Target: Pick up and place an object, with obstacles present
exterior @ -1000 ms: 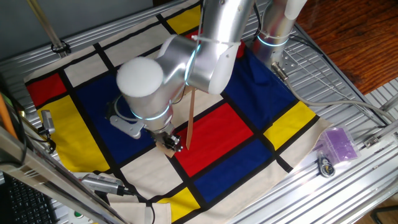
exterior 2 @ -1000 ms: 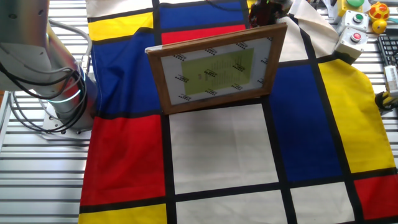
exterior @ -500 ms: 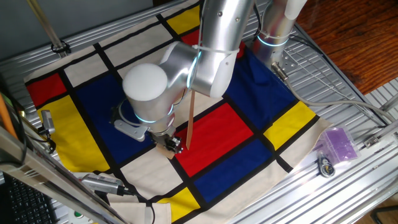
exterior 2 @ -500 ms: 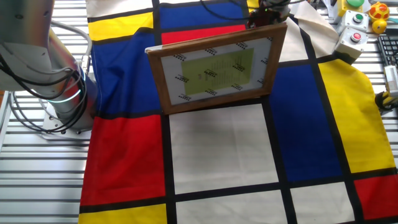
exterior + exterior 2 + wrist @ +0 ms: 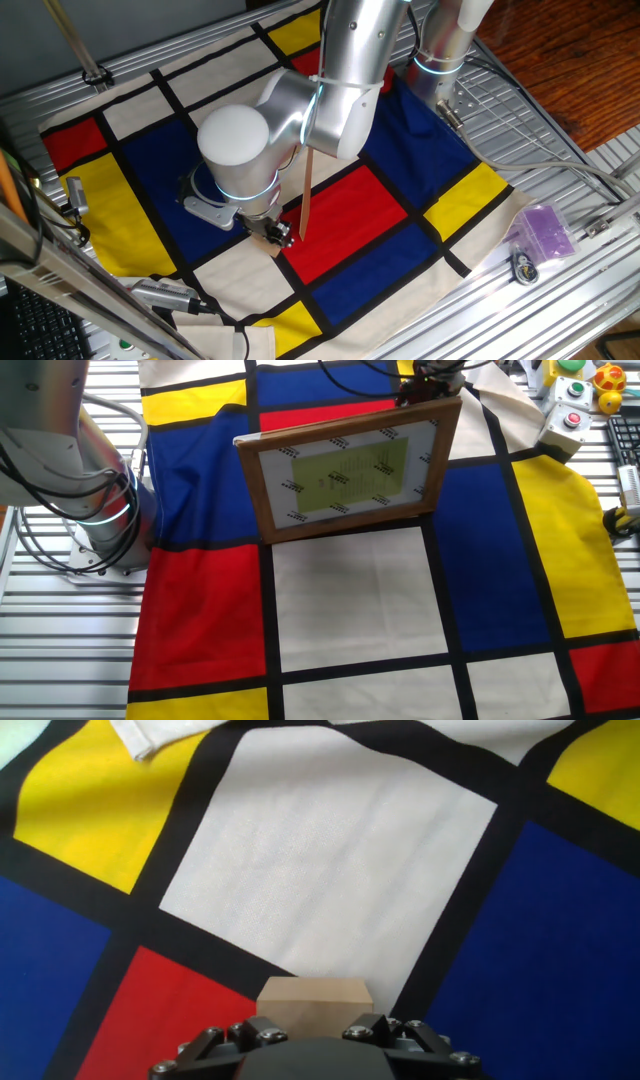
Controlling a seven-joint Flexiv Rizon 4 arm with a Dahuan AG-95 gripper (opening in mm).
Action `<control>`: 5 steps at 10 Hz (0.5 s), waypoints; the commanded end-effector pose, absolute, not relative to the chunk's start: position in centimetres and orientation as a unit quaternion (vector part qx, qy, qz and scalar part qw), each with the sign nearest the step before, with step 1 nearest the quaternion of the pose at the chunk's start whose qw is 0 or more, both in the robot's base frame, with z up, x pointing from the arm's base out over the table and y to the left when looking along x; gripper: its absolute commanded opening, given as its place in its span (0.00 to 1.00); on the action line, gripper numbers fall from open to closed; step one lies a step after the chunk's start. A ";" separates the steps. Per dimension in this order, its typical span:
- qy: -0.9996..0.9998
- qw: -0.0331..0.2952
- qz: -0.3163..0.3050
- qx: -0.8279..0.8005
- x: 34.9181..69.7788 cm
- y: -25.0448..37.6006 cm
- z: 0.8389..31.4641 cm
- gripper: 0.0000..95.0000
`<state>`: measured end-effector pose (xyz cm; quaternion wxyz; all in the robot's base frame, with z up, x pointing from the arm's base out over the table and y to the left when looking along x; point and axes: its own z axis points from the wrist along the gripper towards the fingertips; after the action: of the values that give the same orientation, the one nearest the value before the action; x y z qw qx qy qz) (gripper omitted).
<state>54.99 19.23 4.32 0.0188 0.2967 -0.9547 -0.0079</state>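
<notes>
The small light-tan block (image 5: pixel 312 1000) sits between my gripper's jaws (image 5: pixel 312 1028) at the bottom of the hand view, over a black line where a red and a white patch of the cloth meet. The gripper (image 5: pixel 275 232) is shut on it, low over the cloth near the front. The upright light-wood framed panel (image 5: pixel 350 470) stands right beside the gripper and shows edge-on in one fixed view (image 5: pixel 305 195). In the other fixed view only the gripper's top (image 5: pixel 425 375) shows behind the panel's far corner; the block is hidden there.
The arm's base (image 5: pixel 100 510) stands at the cloth's edge. A purple object (image 5: pixel 545 232) lies on the metal table at the right. A button box (image 5: pixel 575 415) sits near the gripper's corner. The chequered cloth (image 5: pixel 330 850) spreads ahead of the hand.
The arm's elbow has shifted slightly right and down over the last second. The gripper stays by the panel with the block between its jaws.
</notes>
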 end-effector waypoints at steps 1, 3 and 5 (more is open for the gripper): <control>-0.954 0.019 -0.007 0.301 54.9 19.2 4.3 0.20; -0.953 0.019 -0.007 0.302 54.9 19.2 4.3 0.40; -0.953 0.019 -0.007 0.303 54.9 19.2 4.2 0.40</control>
<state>54.89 19.16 4.12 0.0193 0.3042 -0.9524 -0.0069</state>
